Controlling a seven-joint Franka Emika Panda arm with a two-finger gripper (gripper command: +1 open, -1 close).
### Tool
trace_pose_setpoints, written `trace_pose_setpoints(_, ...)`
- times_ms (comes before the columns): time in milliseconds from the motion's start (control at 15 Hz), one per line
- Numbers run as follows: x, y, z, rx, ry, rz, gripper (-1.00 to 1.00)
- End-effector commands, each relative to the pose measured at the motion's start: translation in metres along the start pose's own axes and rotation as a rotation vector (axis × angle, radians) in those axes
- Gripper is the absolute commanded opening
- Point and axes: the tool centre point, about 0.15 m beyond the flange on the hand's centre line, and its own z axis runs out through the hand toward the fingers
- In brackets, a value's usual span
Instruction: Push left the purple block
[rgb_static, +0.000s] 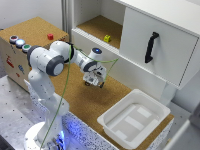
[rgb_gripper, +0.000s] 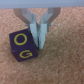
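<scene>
Exterior view: my arm (rgb_static: 47, 60) reached out over the cork counter (rgb_static: 85, 102), my jaws (rgb_static: 93, 82) hanging low above it in front of the white cabinet (rgb_static: 150, 45). The block could not be made out here; my wrist hid it. A white tub (rgb_static: 132, 120) sat on the counter toward the exterior view's right, well apart from me. A yellow cube (rgb_static: 107, 38) lay in the cabinet's open shelf. On the wooden box (rgb_static: 30, 35) at the exterior view's left stood three buttons (rgb_static: 19, 43) and a small red piece (rgb_static: 50, 36). A black handle (rgb_static: 151, 46) hung on the cabinet door.

Wrist view: my jaws (rgb_gripper: 39, 35) stood nearly together, holding nothing, fingertips (rgb_gripper: 42, 39) down at the cork. The purple block (rgb_gripper: 23, 46), marked with yellow letters O and G, rested on the counter just beside one fingertip, which seemed to touch its upper corner. I could not tell for sure whether they met.
</scene>
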Motion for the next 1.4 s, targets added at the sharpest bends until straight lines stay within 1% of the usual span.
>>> trace_pose_setpoints(0, -0.022, -0.034, -0.015, -0.118, -0.023, 0.031, -1.00)
trace_pose_setpoints(267, -0.019, -0.056, -0.006, -0.093, -0.022, 0.042, -1.00)
trace_pose_setpoints(533, -0.014, -0.077, 0.008, -0.061, -0.005, 0.076, -1.00)
trace_pose_setpoints(733, -0.008, -0.087, 0.012, -0.050, 0.015, 0.094, -1.00)
trace_pose_setpoints(1133, -0.005, -0.096, 0.006, -0.045, 0.037, 0.113, -1.00)
trace_pose_setpoints(1267, -0.012, -0.093, -0.008, -0.061, 0.046, 0.131, -1.00)
trace_pose_setpoints(1333, -0.016, -0.092, -0.021, -0.076, 0.058, 0.133, -1.00)
